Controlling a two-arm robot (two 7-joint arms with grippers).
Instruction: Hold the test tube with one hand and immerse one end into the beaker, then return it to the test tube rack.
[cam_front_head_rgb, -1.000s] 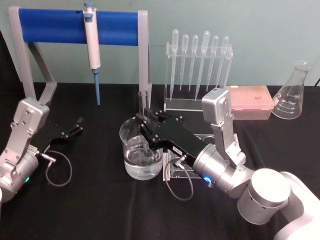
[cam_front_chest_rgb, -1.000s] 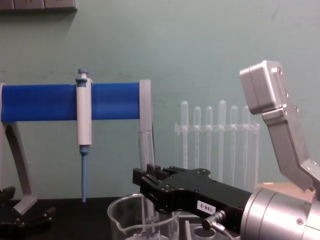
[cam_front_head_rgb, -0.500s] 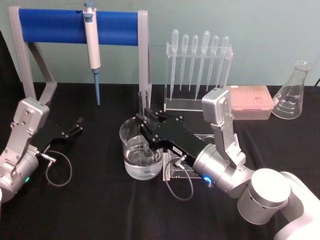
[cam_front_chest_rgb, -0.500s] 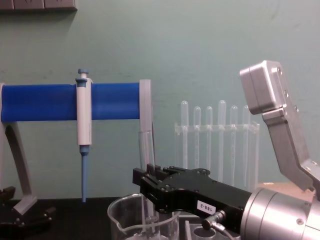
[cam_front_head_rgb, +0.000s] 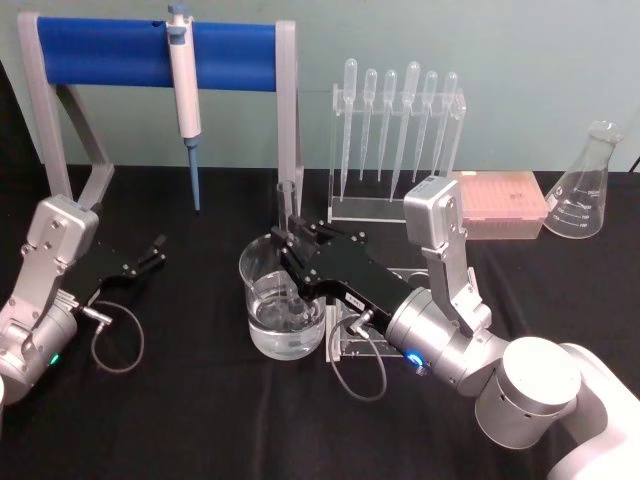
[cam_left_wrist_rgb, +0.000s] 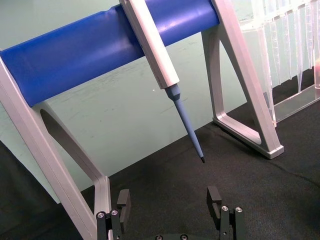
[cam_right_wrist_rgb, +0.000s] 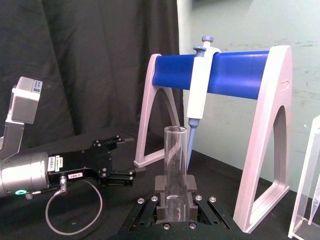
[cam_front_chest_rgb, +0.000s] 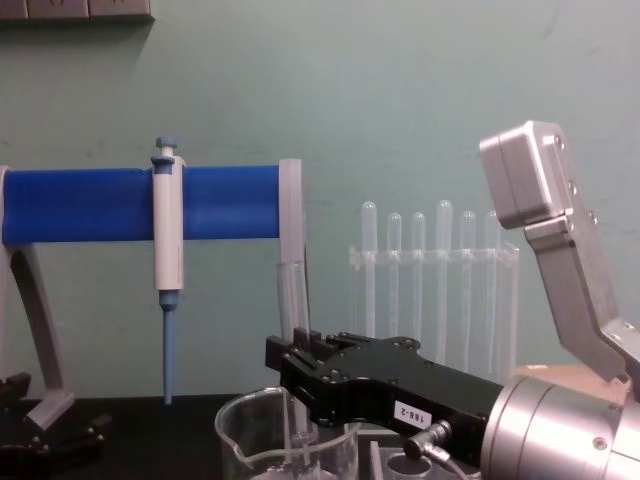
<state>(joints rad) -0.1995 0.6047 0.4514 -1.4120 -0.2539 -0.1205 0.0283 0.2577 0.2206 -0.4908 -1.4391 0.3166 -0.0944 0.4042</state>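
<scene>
One right hand (cam_front_head_rgb: 291, 238) clamps the test tube (cam_front_head_rgb: 286, 215) upright inside the beaker (cam_front_head_rgb: 262, 268); left hand (cam_front_head_rgb: 155, 250), fingers apart, rests on the black desk (cam_front_head_rgb: 200, 400).

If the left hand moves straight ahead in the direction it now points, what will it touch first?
Judging by its wrist view, probably the blue tip of the pipettor hanging from the blue stand. The open left hand aims just under it, so it might pass below; depth is unclear.
</scene>
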